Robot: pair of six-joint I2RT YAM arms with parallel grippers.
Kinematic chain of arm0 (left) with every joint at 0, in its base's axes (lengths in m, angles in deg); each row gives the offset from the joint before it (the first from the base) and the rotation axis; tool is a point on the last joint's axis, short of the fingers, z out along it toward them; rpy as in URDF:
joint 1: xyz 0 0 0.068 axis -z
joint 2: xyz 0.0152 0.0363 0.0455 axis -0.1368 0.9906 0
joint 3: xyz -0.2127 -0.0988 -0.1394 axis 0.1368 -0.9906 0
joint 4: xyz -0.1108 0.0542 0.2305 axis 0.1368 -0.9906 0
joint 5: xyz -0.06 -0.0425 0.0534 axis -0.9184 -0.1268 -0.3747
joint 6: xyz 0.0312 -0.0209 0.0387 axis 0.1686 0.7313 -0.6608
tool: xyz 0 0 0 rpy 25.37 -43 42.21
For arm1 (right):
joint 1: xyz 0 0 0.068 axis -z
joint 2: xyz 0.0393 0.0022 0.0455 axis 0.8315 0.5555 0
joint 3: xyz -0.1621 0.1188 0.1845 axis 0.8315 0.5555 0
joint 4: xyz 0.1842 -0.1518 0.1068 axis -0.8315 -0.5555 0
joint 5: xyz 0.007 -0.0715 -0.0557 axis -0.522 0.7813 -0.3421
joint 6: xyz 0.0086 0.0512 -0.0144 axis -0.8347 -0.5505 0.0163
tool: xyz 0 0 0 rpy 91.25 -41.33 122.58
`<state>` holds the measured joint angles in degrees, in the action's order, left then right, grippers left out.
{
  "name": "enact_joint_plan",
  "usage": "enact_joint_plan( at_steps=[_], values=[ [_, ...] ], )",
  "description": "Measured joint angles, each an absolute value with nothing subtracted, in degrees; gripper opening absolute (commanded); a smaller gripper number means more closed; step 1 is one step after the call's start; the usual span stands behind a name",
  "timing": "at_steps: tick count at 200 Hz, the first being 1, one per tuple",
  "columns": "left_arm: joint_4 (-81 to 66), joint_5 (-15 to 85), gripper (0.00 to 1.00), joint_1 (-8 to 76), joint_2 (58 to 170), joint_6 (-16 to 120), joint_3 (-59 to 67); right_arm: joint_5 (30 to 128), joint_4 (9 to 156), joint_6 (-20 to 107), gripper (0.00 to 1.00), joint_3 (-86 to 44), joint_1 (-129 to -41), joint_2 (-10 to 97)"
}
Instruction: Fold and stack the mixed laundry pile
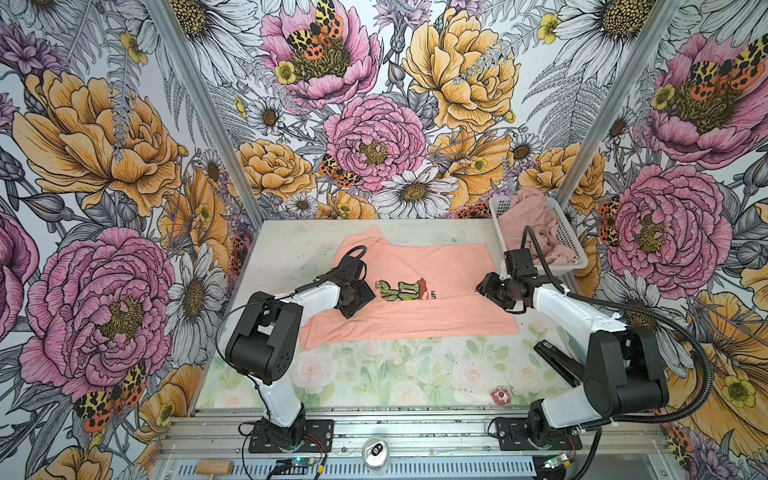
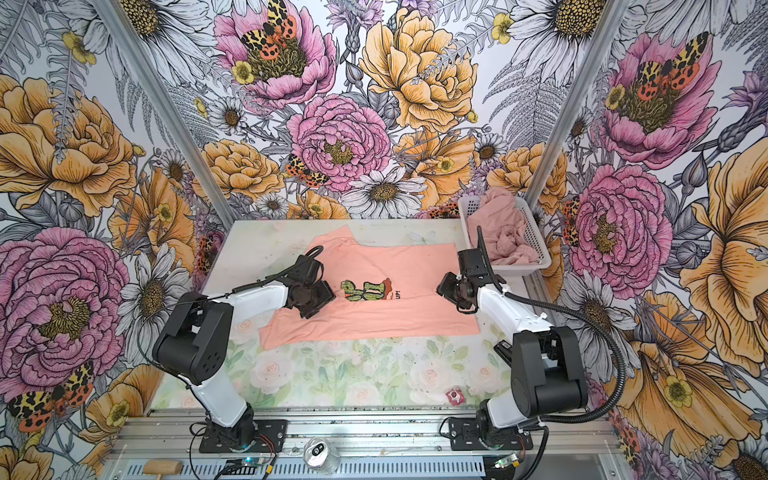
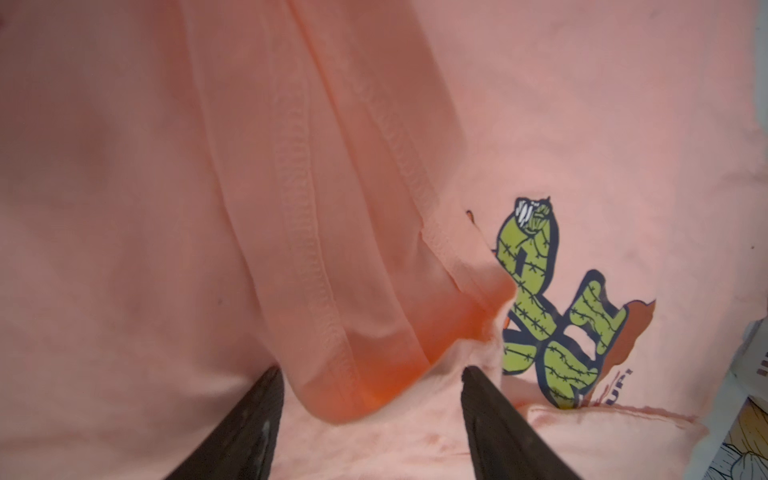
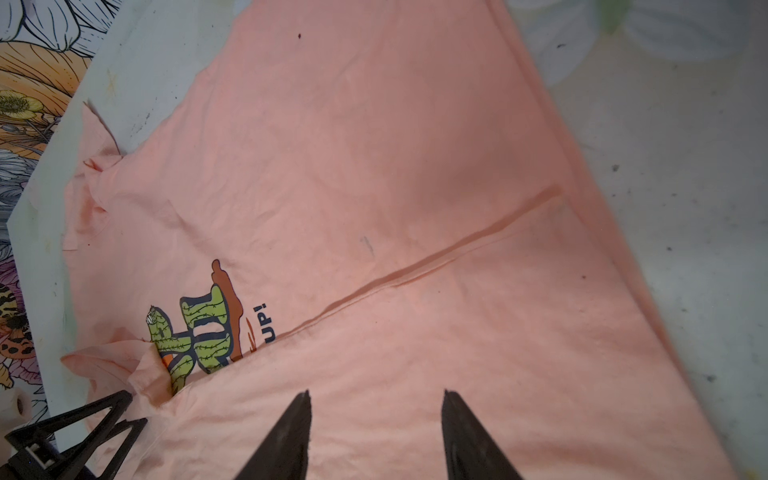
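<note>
Left wrist view: left claw (image 3: pixel 370 374), fingers spread, straddles a raised fold of the peach T-shirt (image 3: pixel 582 124) lying on the desk (image 1: pixel 374 365). Right claw (image 4: pixel 376 392) gapes empty above it. Pink garment (image 1: pixel 528 220) sits in the basket (image 1: pixel 569 237).

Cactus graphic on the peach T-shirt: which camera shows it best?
Left wrist view: the cactus graphic is large and sharp, one edge under a fold. The right wrist view shows it smaller, also partly covered; in both top views it is tiny.

Left arm (image 1: pixel 316 293) stretched inward, jaws parted, right arm (image 1: pixel 557 307) stretched inward, jaws parted, wrists low
</note>
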<state>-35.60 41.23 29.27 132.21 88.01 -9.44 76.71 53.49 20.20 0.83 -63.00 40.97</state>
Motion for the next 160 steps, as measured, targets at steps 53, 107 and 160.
enact_joint_plan(
  at_steps=[53,107,160],
  values=[
    [-34.62,41.27,0.69,29.1,135.89,87.95,-5.16,76.75,53.49,20.2,0.53,0.83,-63.0,40.97],
    [-33.57,41.25,0.69,29.12,141.48,87.73,3.01,76.75,53.49,20.2,0.53,0.83,-63.0,40.97],
    [-33.26,41.29,0.69,29.12,140.35,85.76,4.33,76.73,53.47,20.2,0.53,0.83,-63.0,40.97]
  ],
)
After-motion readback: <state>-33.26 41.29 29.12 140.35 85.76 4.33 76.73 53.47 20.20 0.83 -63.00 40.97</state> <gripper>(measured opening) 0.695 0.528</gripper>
